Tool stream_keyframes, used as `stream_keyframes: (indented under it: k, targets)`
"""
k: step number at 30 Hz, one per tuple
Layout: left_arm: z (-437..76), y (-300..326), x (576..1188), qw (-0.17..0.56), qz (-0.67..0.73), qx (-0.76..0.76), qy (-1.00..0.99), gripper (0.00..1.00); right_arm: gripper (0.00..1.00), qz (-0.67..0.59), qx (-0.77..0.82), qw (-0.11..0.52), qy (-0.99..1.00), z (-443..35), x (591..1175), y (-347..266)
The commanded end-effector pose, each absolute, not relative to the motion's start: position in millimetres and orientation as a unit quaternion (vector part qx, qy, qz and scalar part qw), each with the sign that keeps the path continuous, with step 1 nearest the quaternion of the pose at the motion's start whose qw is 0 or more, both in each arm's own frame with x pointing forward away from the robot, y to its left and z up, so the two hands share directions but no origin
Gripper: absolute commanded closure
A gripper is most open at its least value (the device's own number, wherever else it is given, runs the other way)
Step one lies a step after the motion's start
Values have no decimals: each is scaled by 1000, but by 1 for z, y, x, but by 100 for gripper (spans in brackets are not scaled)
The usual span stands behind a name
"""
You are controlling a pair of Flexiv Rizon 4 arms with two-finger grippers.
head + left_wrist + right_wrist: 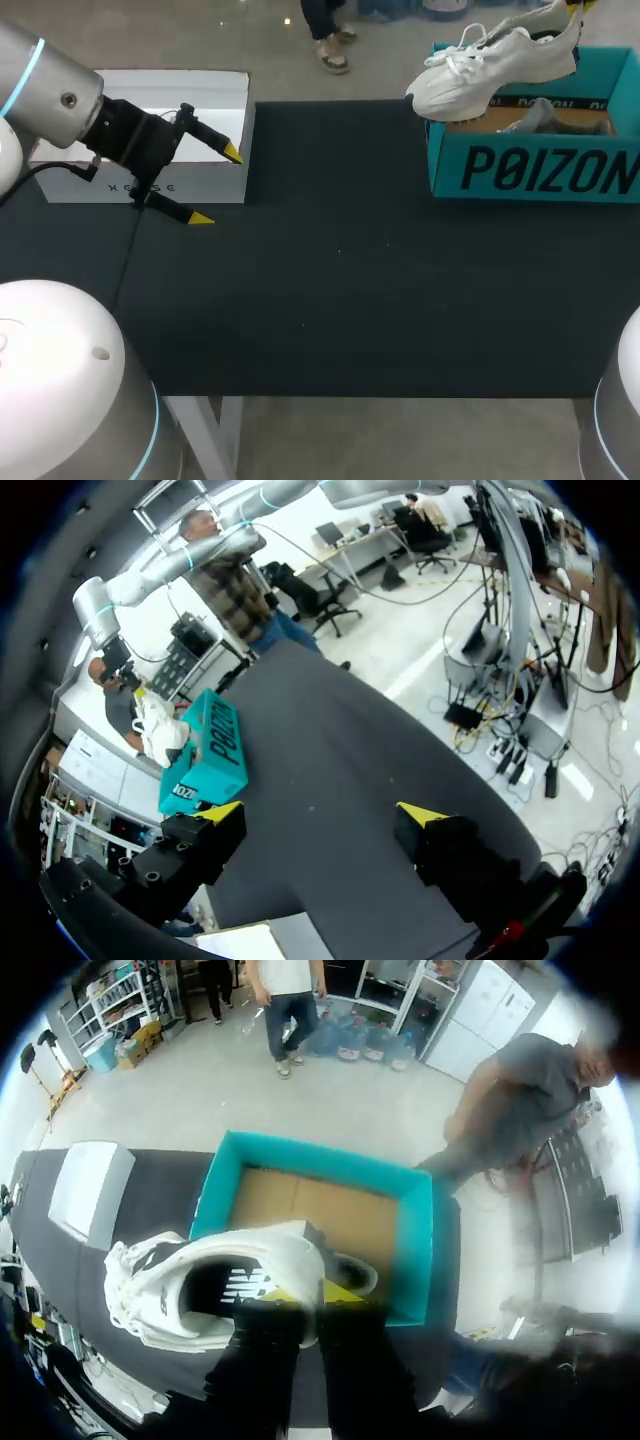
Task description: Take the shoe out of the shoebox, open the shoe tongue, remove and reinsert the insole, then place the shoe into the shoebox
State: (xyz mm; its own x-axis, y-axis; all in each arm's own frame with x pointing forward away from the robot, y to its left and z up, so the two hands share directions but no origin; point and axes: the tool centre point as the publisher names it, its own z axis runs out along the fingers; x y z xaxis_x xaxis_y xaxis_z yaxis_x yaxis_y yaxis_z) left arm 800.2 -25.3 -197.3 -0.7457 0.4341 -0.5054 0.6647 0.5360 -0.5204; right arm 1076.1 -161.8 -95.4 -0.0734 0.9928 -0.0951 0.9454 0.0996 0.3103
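Note:
A white shoe (pixel 487 66) hangs in the air above the near left corner of the teal shoebox (pixel 530 172). My right gripper (pixel 573 12) is shut on its heel and shows only at the head view's far right corner. In the right wrist view the gripper (pixel 300 1300) pinches the heel collar of the shoe (pixel 215 1285), with the open shoebox (pixel 412 1250) below and ahead. My left gripper (pixel 216 186) stands open and holds nothing, far off at the table's left. In the left wrist view the shoe (pixel 160 730) and shoebox (pixel 207 755) lie far ahead of its open gripper (pixel 320 815).
A white box (pixel 160 130) stands at the back left, right beside my left gripper. A grey item (pixel 545 117) lies inside the shoebox on its brown floor. Dark table cloth (pixel 340 290) stretches between the two boxes.

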Motion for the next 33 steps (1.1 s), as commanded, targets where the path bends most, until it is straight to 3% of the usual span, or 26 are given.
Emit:
stream_keyframes:
  k: [1,33]
  targets:
    - [-197,-25,800,159,-359,319,863,0,100,75,692,129,706,-96,1099,-167]
    - [-197,-25,800,159,-359,319,863,0,100,66,814,103,568,-165,1161,-276]
